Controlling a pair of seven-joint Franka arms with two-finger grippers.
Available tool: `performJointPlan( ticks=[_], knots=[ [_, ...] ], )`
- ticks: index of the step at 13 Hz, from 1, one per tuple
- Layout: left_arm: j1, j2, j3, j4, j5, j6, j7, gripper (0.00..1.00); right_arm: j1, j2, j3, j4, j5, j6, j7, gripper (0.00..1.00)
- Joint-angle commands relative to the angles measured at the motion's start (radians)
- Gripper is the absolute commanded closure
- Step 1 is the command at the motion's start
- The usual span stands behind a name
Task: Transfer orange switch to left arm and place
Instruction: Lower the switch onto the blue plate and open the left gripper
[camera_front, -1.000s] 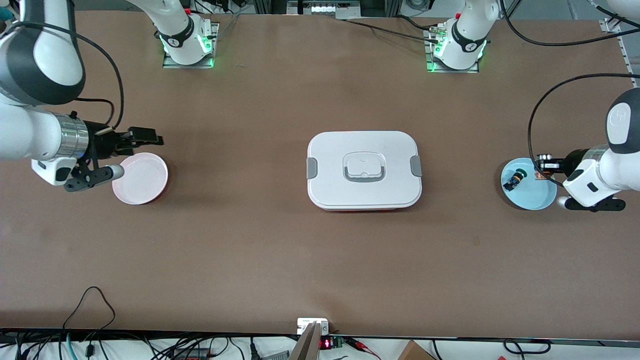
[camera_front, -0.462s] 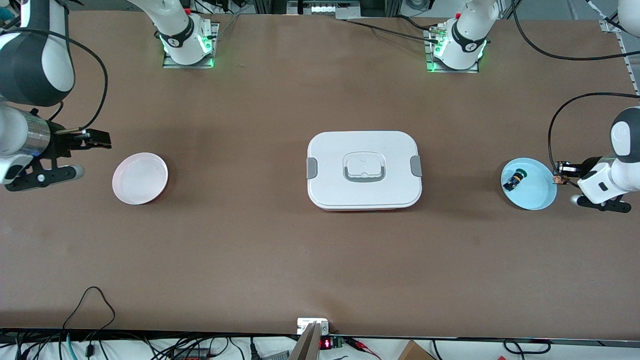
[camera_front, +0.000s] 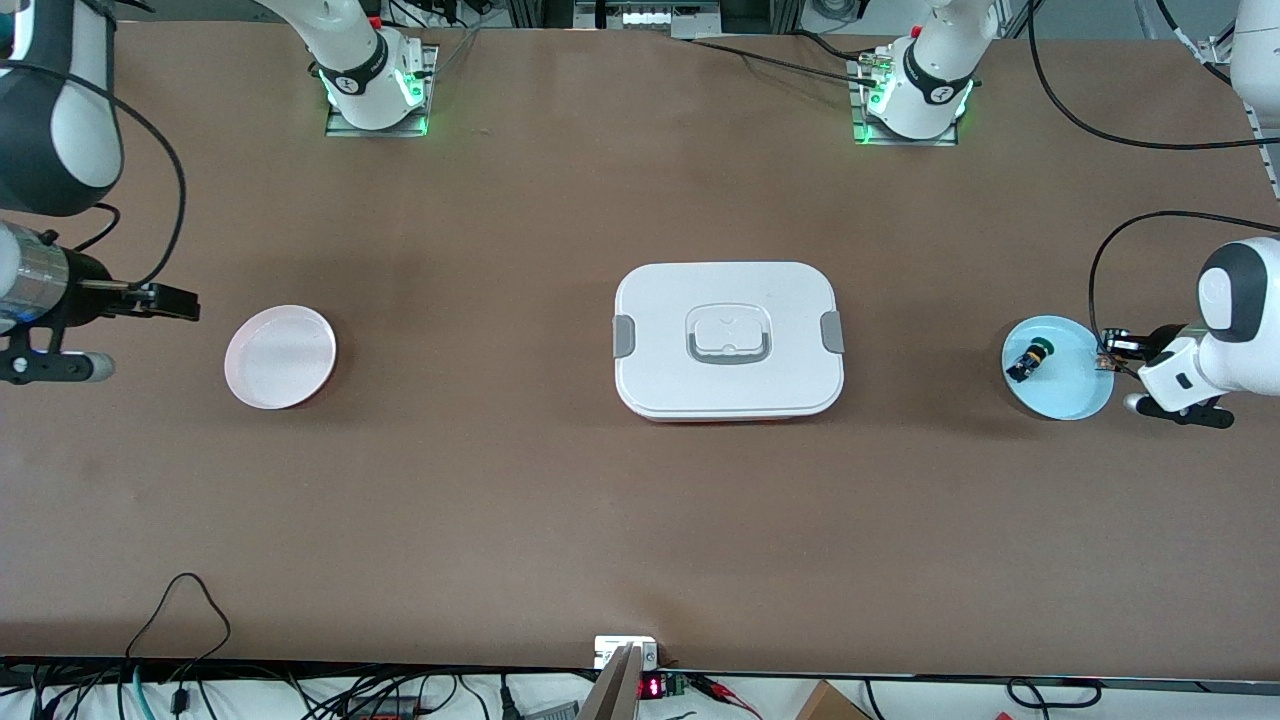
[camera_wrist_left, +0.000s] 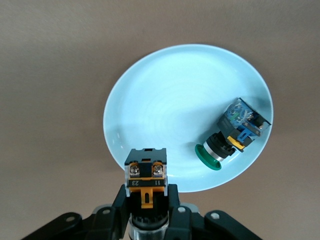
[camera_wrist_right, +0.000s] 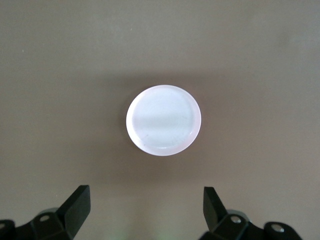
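Observation:
My left gripper (camera_front: 1108, 352) is shut on the orange switch (camera_front: 1104, 361) and holds it in the air over the rim of the pale blue plate (camera_front: 1072, 388), at the left arm's end of the table. In the left wrist view the orange and black switch (camera_wrist_left: 146, 172) sits between the fingers of the left gripper (camera_wrist_left: 147, 196), above the blue plate (camera_wrist_left: 170, 115). My right gripper (camera_front: 172, 299) is open and empty, beside the pink plate (camera_front: 280, 356). The right wrist view shows the right gripper (camera_wrist_right: 146, 205) wide apart with the pink plate (camera_wrist_right: 163, 120) below. The white lidded box (camera_front: 728, 340) stands mid-table between the plates.
A small blue-black part with a green cap (camera_front: 1028, 357) lies on the blue plate; it also shows in the left wrist view (camera_wrist_left: 235, 132). Both arm bases stand along the table edge farthest from the front camera. Cables run along the edge nearest it.
My left gripper, holding the switch, has come down over the blue plate's rim. My right gripper has moved off the pink plate toward the right arm's end.

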Motion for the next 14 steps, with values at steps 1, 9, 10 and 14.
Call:
performJointPlan(
  ticks=[1, 9, 10, 14],
  knots=[
    [0.013, -0.001, -0.010, -0.040, 0.026, 0.021, 0.020, 1.00, -0.190, -0.049, 0.193, 0.000, -0.009, 0.005, 0.097, 0.00],
    [0.042, 0.086, -0.009, -0.040, 0.040, 0.146, 0.032, 0.93, -0.093, -0.132, 0.056, 0.008, -0.021, -0.033, -0.008, 0.00],
    [0.041, 0.092, -0.010, -0.038, 0.040, 0.149, 0.032, 0.89, -0.075, -0.145, 0.046, -0.010, -0.021, -0.031, -0.008, 0.00],
    [0.038, 0.090, -0.012, -0.014, 0.040, 0.135, 0.037, 0.31, -0.077, -0.189, 0.049, -0.096, -0.006, 0.027, -0.002, 0.00]
  ],
)
